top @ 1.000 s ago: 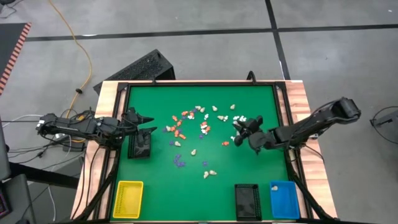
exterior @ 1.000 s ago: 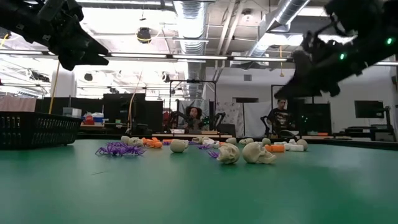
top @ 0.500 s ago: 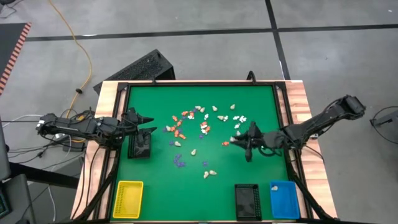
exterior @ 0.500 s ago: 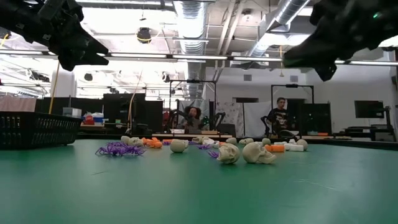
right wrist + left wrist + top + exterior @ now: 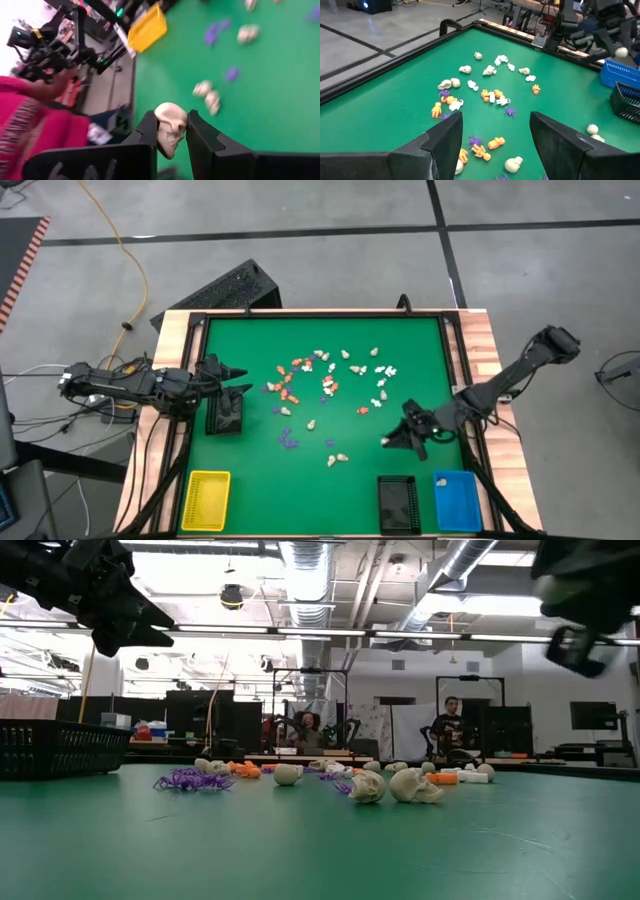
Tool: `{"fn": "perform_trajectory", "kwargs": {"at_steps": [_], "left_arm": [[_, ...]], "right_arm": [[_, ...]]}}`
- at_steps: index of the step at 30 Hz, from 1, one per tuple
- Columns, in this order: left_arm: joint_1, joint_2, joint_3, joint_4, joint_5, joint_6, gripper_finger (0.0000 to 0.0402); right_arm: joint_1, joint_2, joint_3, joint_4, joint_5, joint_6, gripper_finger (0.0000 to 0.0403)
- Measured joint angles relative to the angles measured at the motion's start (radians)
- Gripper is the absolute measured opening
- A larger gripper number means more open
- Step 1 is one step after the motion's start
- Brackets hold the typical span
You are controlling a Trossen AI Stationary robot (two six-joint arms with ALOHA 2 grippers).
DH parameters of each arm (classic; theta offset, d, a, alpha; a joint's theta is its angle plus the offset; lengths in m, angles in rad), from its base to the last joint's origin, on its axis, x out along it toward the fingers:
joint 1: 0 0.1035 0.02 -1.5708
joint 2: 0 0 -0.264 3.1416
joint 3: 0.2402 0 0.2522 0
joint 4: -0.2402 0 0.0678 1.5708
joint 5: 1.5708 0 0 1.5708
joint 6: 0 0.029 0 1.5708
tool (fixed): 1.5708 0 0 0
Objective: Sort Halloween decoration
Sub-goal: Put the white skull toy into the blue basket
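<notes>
Over the near right part of the green bench (image 5: 250, 470), my right fingers (image 5: 174, 131) pinch a cream skull figurine (image 5: 171, 127), held clear of the surface and close to the black tray (image 5: 398, 504) and the blue tray (image 5: 456, 500) on the near edge. The rest of the Halloween decoration (image 5: 325, 385) lies scattered around the bench's middle, with two more cream skulls (image 5: 337, 459) lying apart, nearer the trays. My left fingers (image 5: 495, 132) hang spread at the left side beside a black basket (image 5: 225, 415), waiting. To do this step well, I judge I should carry the skull squarely over whichever tray takes the cream pieces, lower it inside the rim before letting go, and keep the grip firm meanwhile, since it is round and could slip or roll out.
</notes>
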Motion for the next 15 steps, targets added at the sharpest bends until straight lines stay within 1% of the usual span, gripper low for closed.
{"fn": "perform_trajectory", "kwargs": {"at_steps": [4, 8, 12, 15], "left_arm": [[0.0, 0.0, 0.0, -0.002, 0.0, 0.0, 0.0221], [0.0, 0.0, 0.0, -0.002, 0.0, 0.0, 0.0221], [0.0, 0.0, 0.0, -0.002, -0.001, 0.0, 0.0221], [0.0, 0.0, 0.0, -0.002, -0.002, 0.0, 0.0221]], "right_arm": [[0.09, 0.001, 0.0, -0.054, -0.031, 0.236, 0.0078], [0.165, 0.002, 0.0, -0.08, -0.087, 0.471, 0.0078], [0.211, 0.001, 0.0, -0.08, -0.17, 0.666, 0.0078], [0.238, 0.001, 0.0, -0.081, -0.218, 0.755, 0.0078]]}}
